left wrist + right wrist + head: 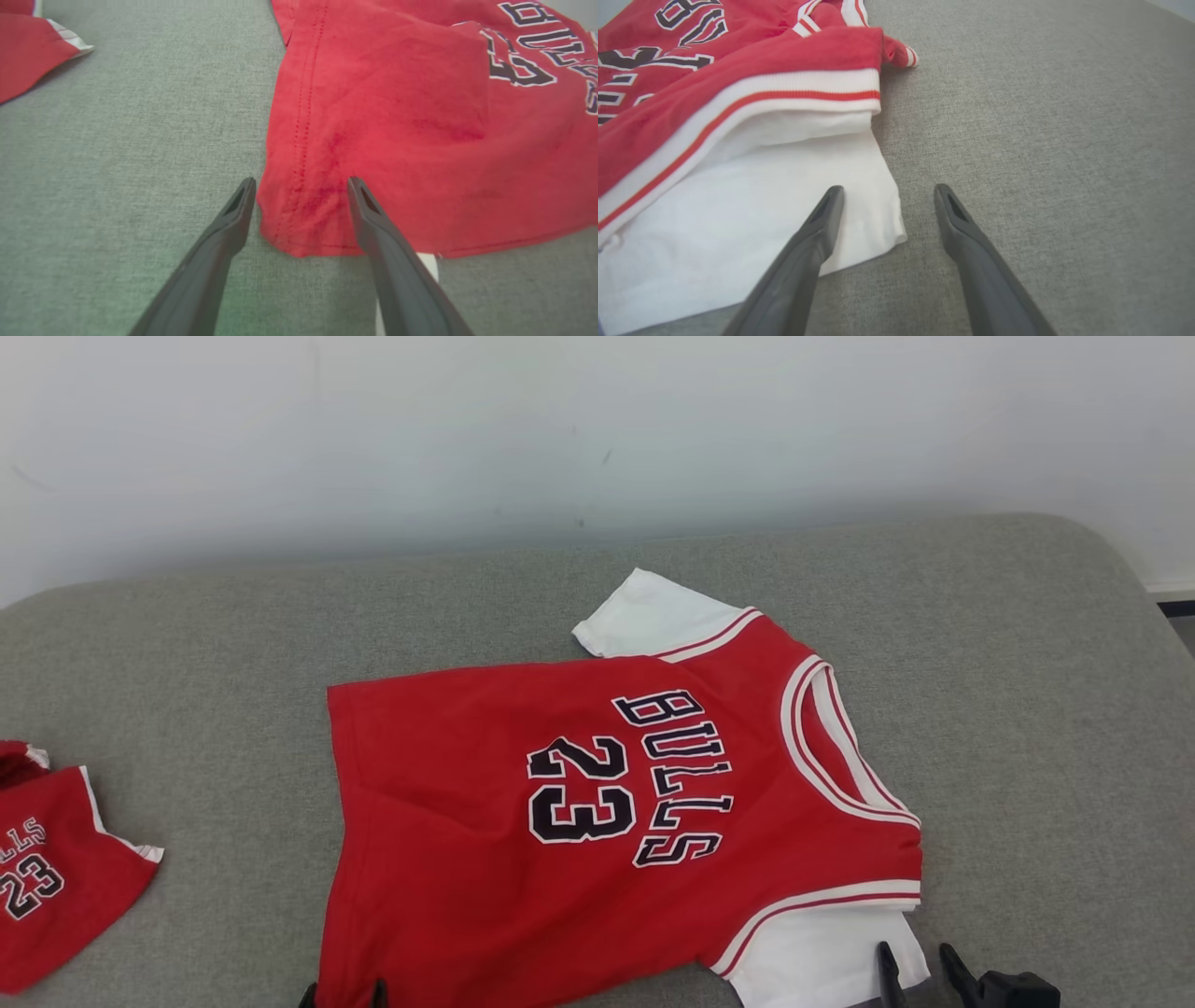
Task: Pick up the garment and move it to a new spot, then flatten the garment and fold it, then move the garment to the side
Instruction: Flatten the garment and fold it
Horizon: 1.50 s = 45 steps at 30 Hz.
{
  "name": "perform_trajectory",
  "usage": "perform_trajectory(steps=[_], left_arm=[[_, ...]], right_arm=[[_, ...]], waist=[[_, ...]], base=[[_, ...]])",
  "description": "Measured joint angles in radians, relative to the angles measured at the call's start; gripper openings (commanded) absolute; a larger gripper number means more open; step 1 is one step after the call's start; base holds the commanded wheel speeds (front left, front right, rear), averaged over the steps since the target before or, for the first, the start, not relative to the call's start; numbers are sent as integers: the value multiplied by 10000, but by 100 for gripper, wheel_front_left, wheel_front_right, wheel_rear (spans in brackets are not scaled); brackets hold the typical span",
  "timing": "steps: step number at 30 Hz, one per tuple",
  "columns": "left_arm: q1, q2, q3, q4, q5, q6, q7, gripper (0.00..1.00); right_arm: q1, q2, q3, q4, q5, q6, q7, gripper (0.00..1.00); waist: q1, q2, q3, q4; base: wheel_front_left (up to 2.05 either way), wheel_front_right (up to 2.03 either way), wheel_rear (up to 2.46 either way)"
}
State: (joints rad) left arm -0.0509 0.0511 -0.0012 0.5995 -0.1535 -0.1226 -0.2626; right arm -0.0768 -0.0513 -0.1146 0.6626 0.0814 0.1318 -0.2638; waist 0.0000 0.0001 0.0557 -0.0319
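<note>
Straddling garment [485, 859] hem corner with left gripper [301, 182], white sleeve [738, 210] edge with right gripper [888, 188]; both released, empty.

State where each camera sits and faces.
Head view: on the head, facing down at the jersey on the cushion; left gripper and right gripper tips show.
Left wrist view: on that wrist, along its open fingers toward the jersey's hem.
Right wrist view: likewise, toward the white sleeve.
Head and left wrist views share a second jersey.
</note>
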Motion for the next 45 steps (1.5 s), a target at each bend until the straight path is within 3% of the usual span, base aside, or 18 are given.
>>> perform_trajectory(steps=[13,14,16,17,18,19,25,26,27,29,30,38,45], left_arm=[[355,10,-364,-370,-380,-84,0,100],[355,17,-387,-374,-418,-84,0,91],[358,40,-451,-368,-470,-84,0,38],[363,50,-476,-349,-552,-86,0,27],[381,54,-454,-309,-617,-90,0,6],[430,71,-426,-263,-644,-90,0,0],[517,115,-293,-148,-779,-90,0,0],[526,115,-293,-121,-779,-90,0,0],[542,115,-288,-111,-784,-90,0,0],[556,117,-293,-115,-790,-90,0,0],[556,115,-309,-136,-807,-90,0,0],[541,196,-445,-502,-965,-90,2,0],[33,727,-568,-2309,-1024,-92,0,0]], right_arm=[[4,0,157,48,169,0,0,100],[4,0,157,42,169,0,0,100],[12,0,151,40,169,0,0,100],[16,0,146,46,169,0,0,100],[24,0,144,48,169,0,0,100],[39,0,140,58,169,0,0,100],[144,0,247,297,253,0,0,100],[147,-2,276,401,295,0,0,96],[148,0,293,464,324,0,-2,62],[142,-6,359,617,368,0,-6,27],[133,-6,376,671,410,0,-8,0],[5,4,445,84,738,0,2,0],[-96,2,295,-2558,1643,0,4,0]], waist=[[0,0,-144,60],[0,0,-149,52],[0,0,-168,37],[0,0,-181,28],[0,0,-198,21],[0,0,-217,16],[0,0,-352,2],[0,0,-378,6],[0,0,-399,11],[0,-1,-423,32],[0,-1,-430,40],[0,0,-506,43],[0,-1,-792,25]], base=[[0,0,0],[0,0,0],[0,0,0],[0,0,0],[0,0,0],[0,0,0],[0,0,0],[0,0,0],[0,0,0],[0,0,0],[0,0,0],[0,0,0],[0,0,0]])
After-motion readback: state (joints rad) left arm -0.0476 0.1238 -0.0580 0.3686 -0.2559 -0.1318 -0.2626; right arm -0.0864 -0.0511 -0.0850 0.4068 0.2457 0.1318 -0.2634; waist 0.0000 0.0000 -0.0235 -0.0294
